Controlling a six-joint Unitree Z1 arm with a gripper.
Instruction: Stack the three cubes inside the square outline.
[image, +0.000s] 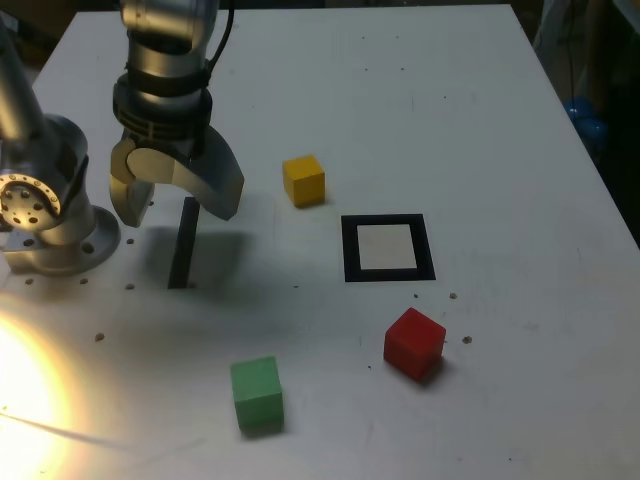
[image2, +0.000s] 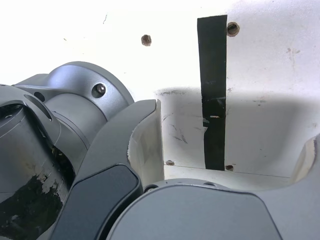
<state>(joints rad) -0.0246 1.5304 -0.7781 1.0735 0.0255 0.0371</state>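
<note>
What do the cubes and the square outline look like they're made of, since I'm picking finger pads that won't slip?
Red cube, yellow cube, green cube: matte, perhaps painted wood or plastic; flat colour, crisp edges, no visible grain.
Square outline: probably black tape or print; it looks flat, without visible thickness.

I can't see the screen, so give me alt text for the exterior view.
Open claw above a white table; red, yellow and green cubes lie separately around a black square outline, none inside.
</note>
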